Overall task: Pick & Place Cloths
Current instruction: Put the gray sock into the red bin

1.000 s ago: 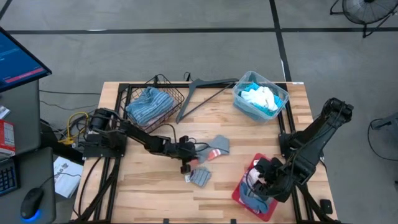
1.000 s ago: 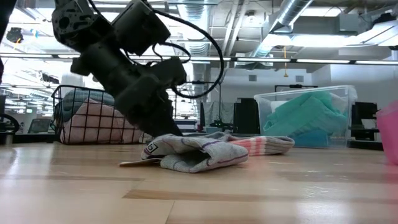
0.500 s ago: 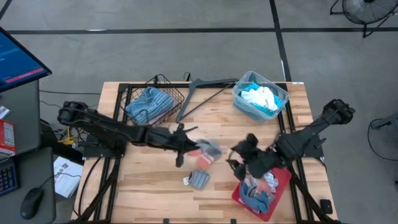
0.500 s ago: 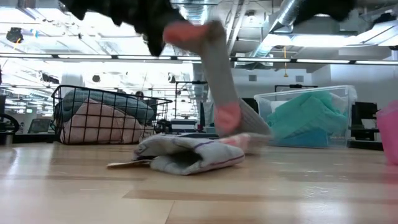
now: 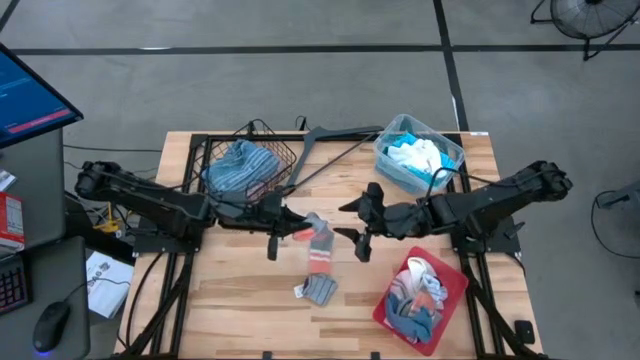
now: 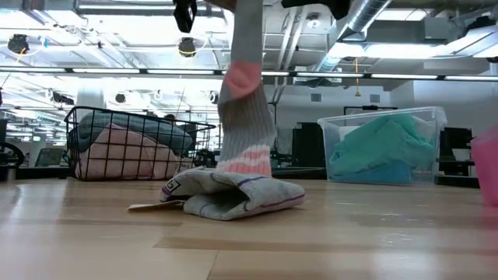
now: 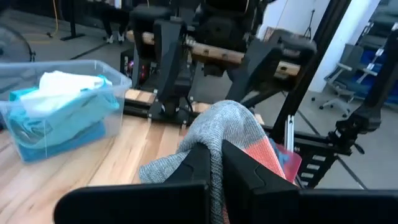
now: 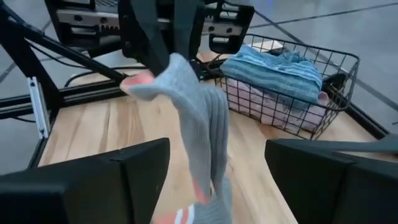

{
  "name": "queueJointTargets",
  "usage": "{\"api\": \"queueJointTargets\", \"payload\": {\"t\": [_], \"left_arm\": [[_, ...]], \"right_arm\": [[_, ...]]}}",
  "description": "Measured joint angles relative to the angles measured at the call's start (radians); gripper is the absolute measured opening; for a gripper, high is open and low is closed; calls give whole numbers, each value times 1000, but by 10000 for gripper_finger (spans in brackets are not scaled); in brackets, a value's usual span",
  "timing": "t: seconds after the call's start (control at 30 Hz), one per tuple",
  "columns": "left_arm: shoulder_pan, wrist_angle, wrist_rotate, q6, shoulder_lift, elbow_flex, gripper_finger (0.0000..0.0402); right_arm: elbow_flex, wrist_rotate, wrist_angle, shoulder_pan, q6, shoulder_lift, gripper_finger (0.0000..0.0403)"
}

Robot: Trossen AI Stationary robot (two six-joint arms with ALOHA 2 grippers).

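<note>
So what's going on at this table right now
The left gripper is shut on a grey sock with orange trim, holding it up above the table's middle so it dangles. The right gripper waits open, facing the sock. Another sock lies on the wood below.

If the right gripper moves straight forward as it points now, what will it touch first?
Most likely the grey sock hanging from the shut left gripper. It dangles between the open right gripper's fingers' line; exact depth is unclear.
</note>
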State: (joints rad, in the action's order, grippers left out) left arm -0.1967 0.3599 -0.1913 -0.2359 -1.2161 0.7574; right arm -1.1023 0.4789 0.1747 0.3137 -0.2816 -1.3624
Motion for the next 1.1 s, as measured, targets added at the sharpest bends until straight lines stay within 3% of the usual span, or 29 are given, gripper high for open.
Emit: {"api": "queueJointTargets", "payload": {"t": [0.67,0.77,0.93,1.1], "left_arm": [[-7,62,-3,45,54,0,1],[-7,64,-3,45,54,0,1],[-4,63,-3,45,54,0,1],[-4,62,-3,45,54,0,6]], "right_arm": [[1,-115,-329,-108,73,-297,250],[0,-149,-326,-120,72,-302,199],[1,-222,-304,-134,72,-292,28],[1,-219,-270,-133,20,-232,7]]}}
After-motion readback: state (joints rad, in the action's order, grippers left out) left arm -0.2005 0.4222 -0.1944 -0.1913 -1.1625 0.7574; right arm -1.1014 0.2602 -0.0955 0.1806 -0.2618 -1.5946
